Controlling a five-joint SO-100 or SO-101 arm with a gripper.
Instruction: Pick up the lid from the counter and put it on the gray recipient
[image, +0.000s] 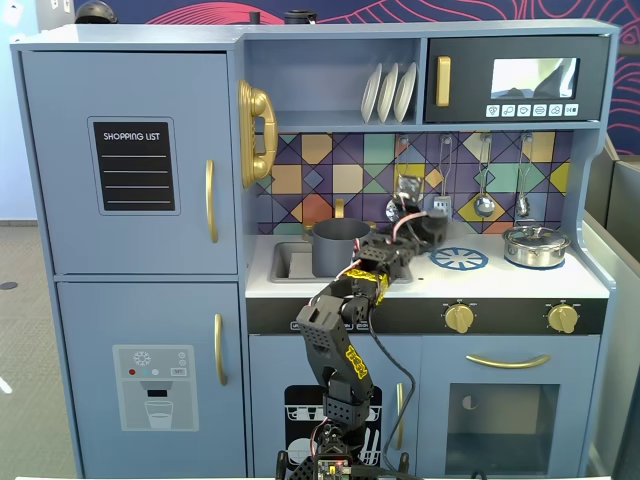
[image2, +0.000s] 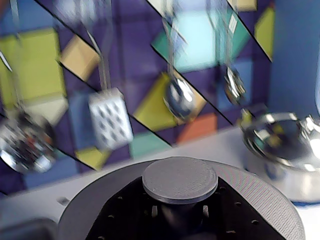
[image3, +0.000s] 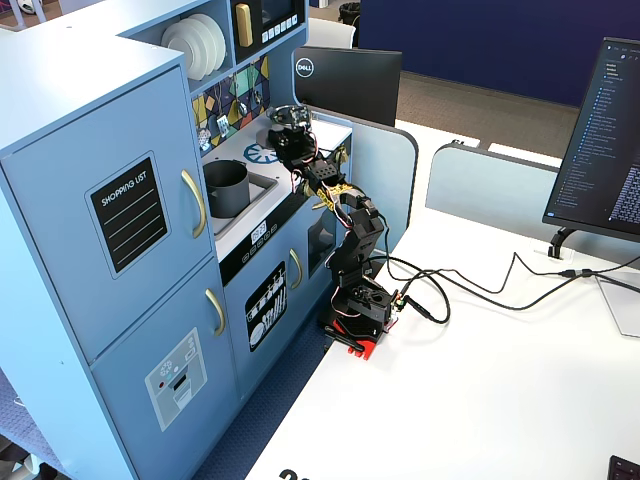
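Note:
My gripper (image2: 180, 217) is shut on the knob stem of the lid (image2: 265, 195), a flat matte dark gray disc; its round knob (image2: 180, 179) shows just above my black jaws. In a fixed view my gripper (image: 428, 228) holds the lid above the counter, to the right of the gray recipient (image: 340, 246). The recipient is a tall dark gray pot standing open in the sink. In the other fixed view the gripper (image3: 288, 122) is behind and to the right of the pot (image3: 225, 187).
A shiny silver pot with its lid (image: 535, 245) stands at the counter's right, also in the wrist view (image2: 287, 150). A blue burner mark (image: 459, 259) lies near the gripper. Utensils (image: 484, 203) hang on the tiled backsplash. The white counter (image: 500, 280) runs below.

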